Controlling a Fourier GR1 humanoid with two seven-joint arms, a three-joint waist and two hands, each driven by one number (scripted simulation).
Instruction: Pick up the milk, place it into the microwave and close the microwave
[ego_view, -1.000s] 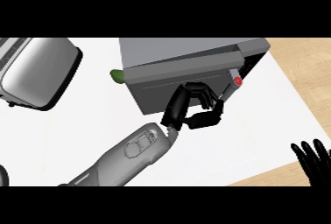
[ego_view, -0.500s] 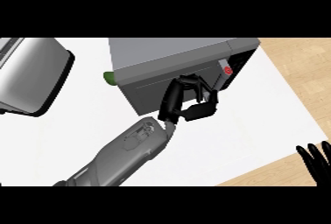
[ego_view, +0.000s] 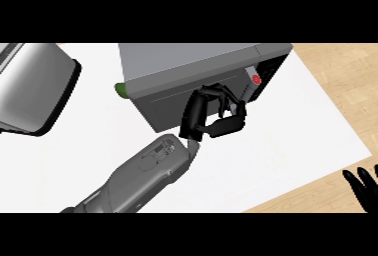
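On the white surface (ego_view: 295, 130), at the far side, stands the grey microwave (ego_view: 192, 65), and its door (ego_view: 188, 100) is almost against the body. At the right end of its front I see a dark panel and, beside it, the door's grey handle with a red spot on its end. A small green thing (ego_view: 119, 90) shows at the left corner of the microwave; I cannot tell what it is. At the far left lies a grey appliance with a dark rim (ego_view: 33, 90), well apart from my arm.

My left hand (ego_view: 214, 115) comes from the near edge with the grey forearm slanting to the far right. It is in front of the microwave door, and my fingers (ego_view: 193, 112) are curled; I see nothing held in them. My right hand (ego_view: 363, 187) rests at the near right corner, fingers up and relaxed, over the wooden floor (ego_view: 347, 70).

I cannot see the milk; whether it is inside the microwave I cannot tell.
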